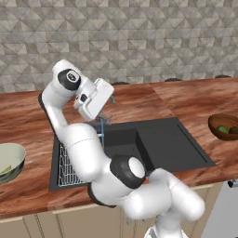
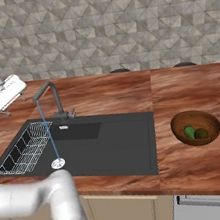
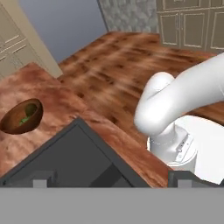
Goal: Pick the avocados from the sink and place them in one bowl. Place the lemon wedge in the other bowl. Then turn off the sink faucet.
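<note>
Near edge: reddish-brown wood-grain counter point(image 2: 194, 87), glossy, flat, with cream cabinet fronts below it.

Set into it, the dark grey matte rectangular single-basin sink point(image 2: 118, 146): sharp straight rims, flat drainboard right of the basin. White wire rack point(image 2: 25, 149) sits in the basin, round silver drain point(image 2: 57, 164) just beside its near corner. No fruit visible on the bare basin floor.

Tall slim grey metal faucet point(image 2: 54, 98) stands at the sink's back rim, spout hooked over the basin; a thin blue water stream point(image 2: 48, 137) falls straight from it onto the drain. Small lever at its base.

Right of the sink, well apart from its rim: shallow dark brown wooden bowl point(image 2: 196, 127), holding a bright green avocado point(image 2: 189, 132) and a dark olive-brown avocado point(image 2: 202, 133), touching or nearly so. Bare counter all round it.

Far left in the left base view: deep pale grey-green glossy bowl point(image 1: 10, 160), partly cropped at the frame edge, with a yellow-green lemon wedge point(image 1: 4, 171) inside it.

White two-finger gripper point(image 2: 3, 113) hangs above the counter left of the faucet, jaws spread wide, nothing between them.

Behind: grey faceted tile backsplash point(image 2: 118, 24).
</note>
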### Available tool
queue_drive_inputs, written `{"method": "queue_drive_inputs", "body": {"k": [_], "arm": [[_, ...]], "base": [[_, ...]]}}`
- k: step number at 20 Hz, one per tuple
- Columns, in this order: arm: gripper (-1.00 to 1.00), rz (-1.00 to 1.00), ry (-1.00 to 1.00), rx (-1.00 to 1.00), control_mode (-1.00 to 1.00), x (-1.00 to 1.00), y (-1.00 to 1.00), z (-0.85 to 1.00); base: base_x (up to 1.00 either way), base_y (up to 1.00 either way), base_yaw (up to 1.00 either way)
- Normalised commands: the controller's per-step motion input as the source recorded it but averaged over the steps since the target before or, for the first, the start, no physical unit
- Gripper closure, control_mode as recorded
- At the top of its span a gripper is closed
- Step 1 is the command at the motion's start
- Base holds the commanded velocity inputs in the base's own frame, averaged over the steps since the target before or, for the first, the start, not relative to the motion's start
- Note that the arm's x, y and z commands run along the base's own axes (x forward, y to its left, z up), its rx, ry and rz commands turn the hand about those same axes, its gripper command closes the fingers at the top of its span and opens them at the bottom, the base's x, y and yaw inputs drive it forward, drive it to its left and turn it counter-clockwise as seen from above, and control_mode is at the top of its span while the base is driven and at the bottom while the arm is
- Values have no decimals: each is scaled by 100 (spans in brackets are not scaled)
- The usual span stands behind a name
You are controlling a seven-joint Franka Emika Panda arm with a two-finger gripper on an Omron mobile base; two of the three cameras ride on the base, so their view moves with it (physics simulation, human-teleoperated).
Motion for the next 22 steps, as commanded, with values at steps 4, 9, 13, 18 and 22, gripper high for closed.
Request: {"method": "queue_drive_inputs", "body": {"k": [4, 9, 13, 18, 22], "arm": [[-100, 18, -2, 12, -100, -48, -100, 1], [-100, 22, -19, 14, -100, -39, -96, 0], [-100, 33, -32, 17, -100, -25, -78, 0], [-100, 15, -13, 21, -100, -6, -52, 0], [-100, 1, -17, 32, -100, 0, -47, 6]], "base": [[0, 0, 0], [0, 0, 0], [0, 0, 0], [0, 0, 0], [0, 0, 0]]}}
